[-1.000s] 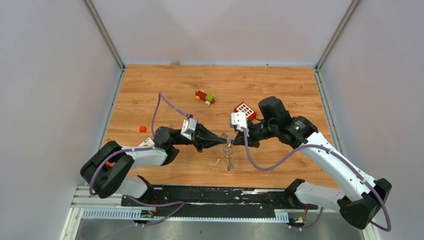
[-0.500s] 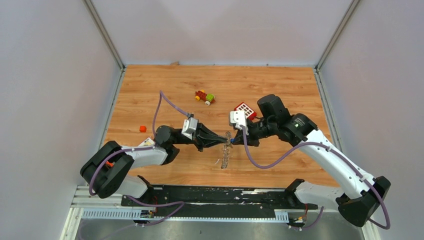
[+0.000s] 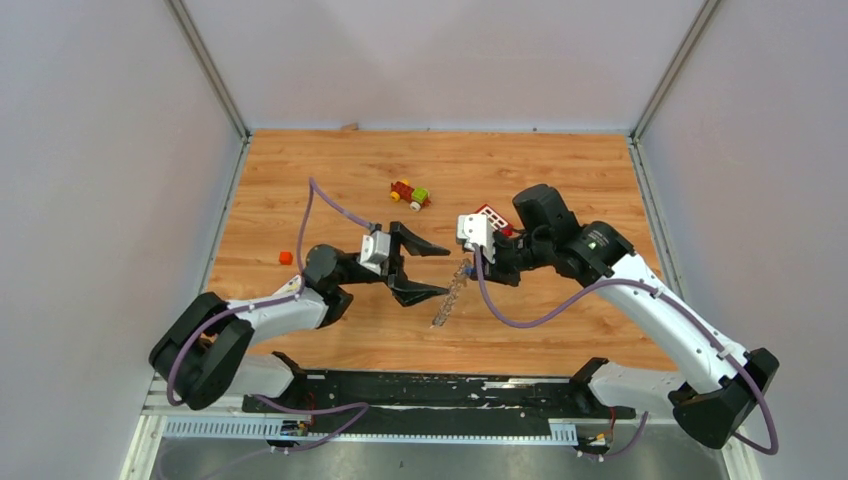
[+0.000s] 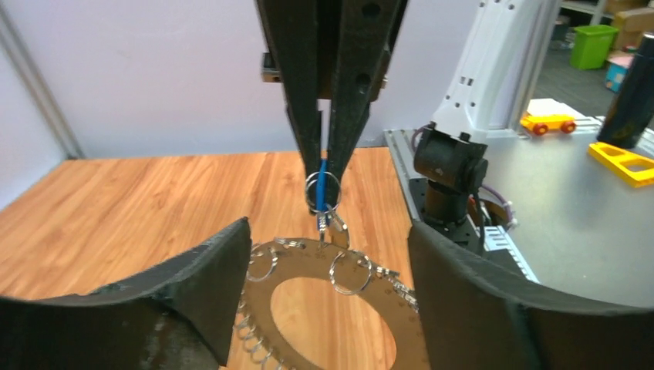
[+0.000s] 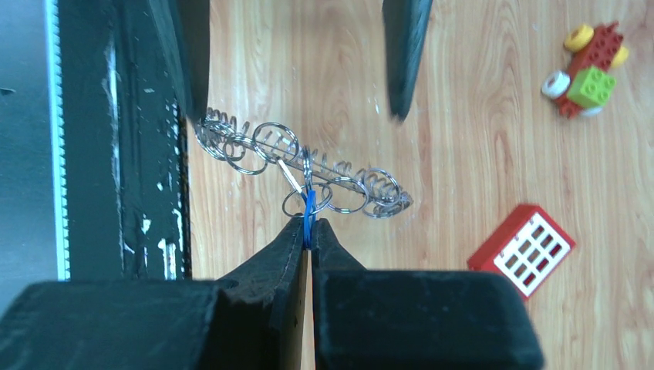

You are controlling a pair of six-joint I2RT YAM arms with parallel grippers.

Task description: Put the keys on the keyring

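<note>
The keyring (image 3: 448, 297), a flat grey ring fringed with small silver loops, hangs above the table in mid scene. It dangles from a thin blue-headed key (image 5: 309, 208) that my right gripper (image 5: 308, 228) is shut on. In the left wrist view that blue key (image 4: 321, 179) sits between the right arm's fingertips, linked through a split ring to the keyring (image 4: 401, 308) below. My left gripper (image 3: 428, 270) stands open just left of the keyring, touching nothing. Its fingers (image 4: 197, 297) flank the ring. I cannot pick out a dark key for certain.
A red block with white squares (image 5: 523, 248) lies close behind the right gripper. A red-yellow-green toy (image 3: 410, 193) sits farther back, and a small orange piece (image 3: 286, 257) lies at the left. The black base rail (image 3: 440, 390) runs along the near edge.
My left gripper has opened and let go of the keyring. The keyring has swung and now hangs only from the right gripper's blue key.
</note>
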